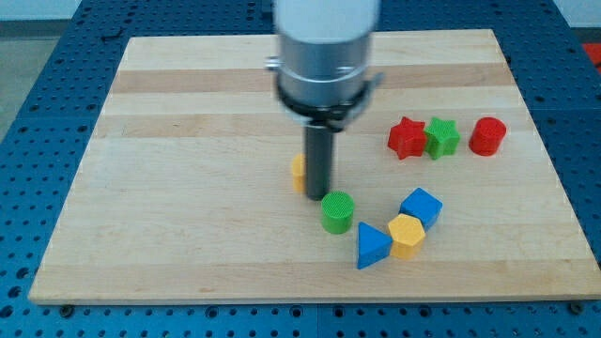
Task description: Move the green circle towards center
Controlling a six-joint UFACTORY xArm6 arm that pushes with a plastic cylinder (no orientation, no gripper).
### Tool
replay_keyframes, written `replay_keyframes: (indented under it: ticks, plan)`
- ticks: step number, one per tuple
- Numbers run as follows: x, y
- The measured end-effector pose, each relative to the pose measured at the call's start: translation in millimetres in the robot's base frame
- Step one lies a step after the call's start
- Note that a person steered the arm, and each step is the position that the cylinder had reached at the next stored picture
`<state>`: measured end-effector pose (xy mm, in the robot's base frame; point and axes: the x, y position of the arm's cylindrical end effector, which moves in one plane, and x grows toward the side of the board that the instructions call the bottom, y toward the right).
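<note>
Blue triangle (372, 247) nearest; my tip (321, 197) touches green circle (337, 212) from above-left. Bare rod, no jaws to report.

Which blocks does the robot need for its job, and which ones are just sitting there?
Needed:
green circle
my tip, just above it toward the view's top

Just sitting:
red star
green star
red cylinder
blue cube
yellow hexagon
blue triangle
yellow block behind the rod
</note>
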<state>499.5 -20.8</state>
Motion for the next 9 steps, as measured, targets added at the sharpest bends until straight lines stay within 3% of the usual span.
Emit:
replay_keyframes:
  ticks: [2, 6, 9]
  plan:
    - [30, -69]
    - [50, -4]
    - [62, 11]
